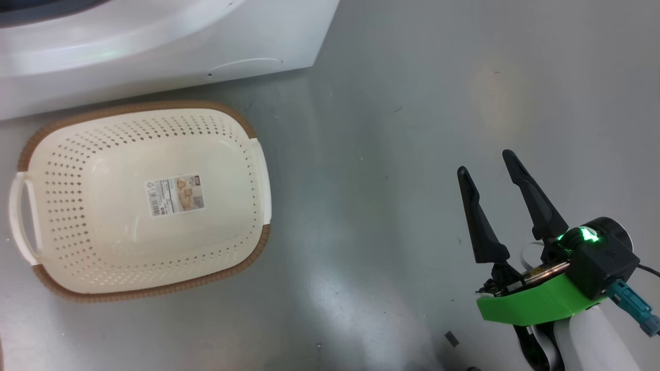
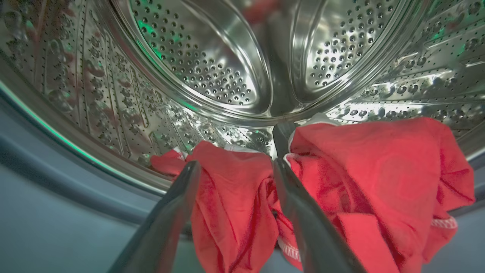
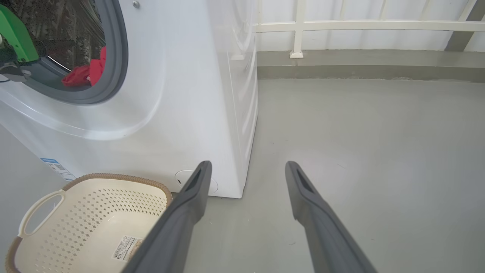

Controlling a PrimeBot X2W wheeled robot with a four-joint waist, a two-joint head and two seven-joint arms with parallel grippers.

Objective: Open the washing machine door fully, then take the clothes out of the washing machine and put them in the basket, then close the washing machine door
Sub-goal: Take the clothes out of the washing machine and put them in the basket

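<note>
The left tool is released, its two dark fingers spread wide, and it sits inside the mouth of the washing machine, pointing into the perforated steel drum. A fold of the red clothes lies between those fingers without being pinched, and the rest of the fabric, with thin white trim, is heaped on the drum's lower wall at the front of the machine, partly draped over its lip. In the right wrist view the same red heap shows through the machine's round opening, framed by the grey rubber ring, with a green bracket of the left arm at that opening. The right tool is also released and grasps nothing; it hangs over the grey floor, off the machine's right front corner and apart from it. The basket stands on the floor directly in front of the machine, just beside its base, below the opening; inside it a paper label lies on its cream floor. A small blue label sits low on the machine's front, just above the basket's brown rim.
</note>
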